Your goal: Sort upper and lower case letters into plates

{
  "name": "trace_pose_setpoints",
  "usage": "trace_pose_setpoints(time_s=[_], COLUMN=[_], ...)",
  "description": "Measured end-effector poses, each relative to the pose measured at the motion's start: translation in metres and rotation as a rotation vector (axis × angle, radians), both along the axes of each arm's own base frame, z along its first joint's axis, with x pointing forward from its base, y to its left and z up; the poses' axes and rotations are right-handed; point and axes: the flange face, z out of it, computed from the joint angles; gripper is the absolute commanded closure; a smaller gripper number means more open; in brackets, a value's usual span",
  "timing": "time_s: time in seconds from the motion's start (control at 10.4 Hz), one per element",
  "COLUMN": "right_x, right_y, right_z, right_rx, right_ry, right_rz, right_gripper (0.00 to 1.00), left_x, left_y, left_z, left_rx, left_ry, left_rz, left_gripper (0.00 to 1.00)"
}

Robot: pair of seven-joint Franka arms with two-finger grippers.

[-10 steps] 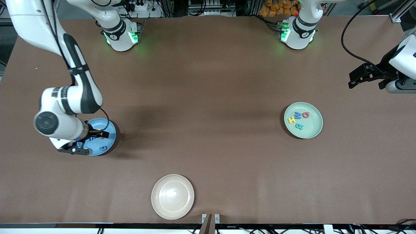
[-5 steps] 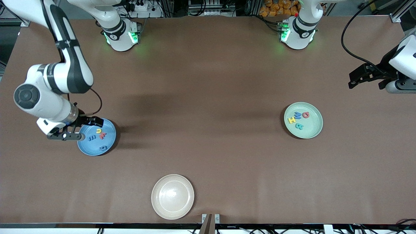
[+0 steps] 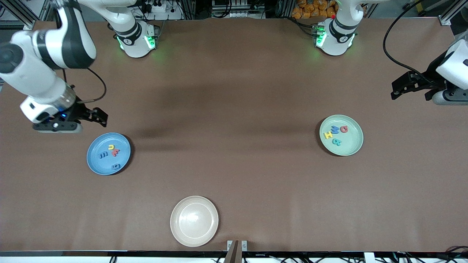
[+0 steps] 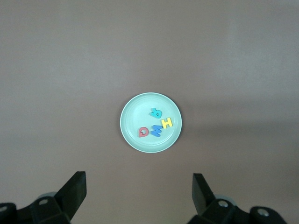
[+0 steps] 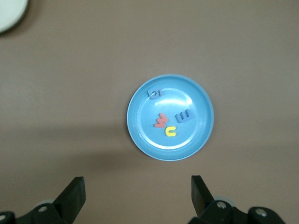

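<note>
The blue plate (image 3: 98, 163) (image 5: 196, 135) holds a yellow u (image 3: 110, 147) (image 5: 171, 131), red k (image 3: 116, 151) (image 5: 161, 121), blue m (image 3: 104, 155) (image 5: 182, 116) and blue g (image 3: 116, 166) (image 5: 153, 93). In the pale green plate (image 3: 351, 143) (image 4: 135, 114) lie a red Q (image 3: 344, 128) (image 4: 143, 132), blue M (image 3: 335, 129) (image 4: 156, 131), yellow H (image 3: 328, 134) (image 4: 167, 122) and teal R (image 3: 336, 142) (image 4: 155, 112). My right gripper (image 3: 97, 117) (image 5: 138, 193) hangs open and empty over bare table beside the blue plate. My left gripper (image 3: 410, 95) (image 4: 139, 191) waits open and empty, high at the left arm's end of the table.
A cream-beige plate (image 3: 194, 221) (image 5: 9, 14) with nothing in it sits near the table's front edge, nearer the front camera than both other plates. Brown table surface stretches between the blue and green plates.
My right arm has lifted and drawn back off the blue plate toward its base, uncovering the letters in it. The left arm has not moved.
</note>
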Motion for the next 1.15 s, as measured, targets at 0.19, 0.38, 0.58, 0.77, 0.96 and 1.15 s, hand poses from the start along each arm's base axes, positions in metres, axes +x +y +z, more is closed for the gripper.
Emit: trace_pose_setpoints(time_s=[0.19,0.38,0.58,0.77,0.96,1.15], right_x=[-0.002,-0.008,-0.018,-0.017,-0.014,-0.013], right_y=[-0.004,0.005,0.009,0.009,0.009,0.009], right_z=[0.068,0.134,0.184,0.19,0.185,0.183], right_rx=[0.018,0.076,0.09,0.091,0.091,0.091], right_ry=[0.026,0.044,0.04,0.046,0.06,0.063], right_rz=[-0.026,-0.027,-0.014,-0.011,-0.011,-0.008], right_gripper=[0.0,0.0,0.0,0.0,0.0,0.0], left_x=[0.0,0.0,0.0,0.0,0.0,0.0], left_y=[0.0,0.0,0.0,0.0,0.0,0.0], left_z=[0.0,0.0,0.0,0.0,0.0,0.0], left_rx=[0.0,0.0,0.0,0.0,0.0,0.0], left_ry=[0.0,0.0,0.0,0.0,0.0,0.0], left_rz=[0.0,0.0,0.0,0.0,0.0,0.0], left_gripper=[0.0,0.0,0.0,0.0,0.0,0.0])
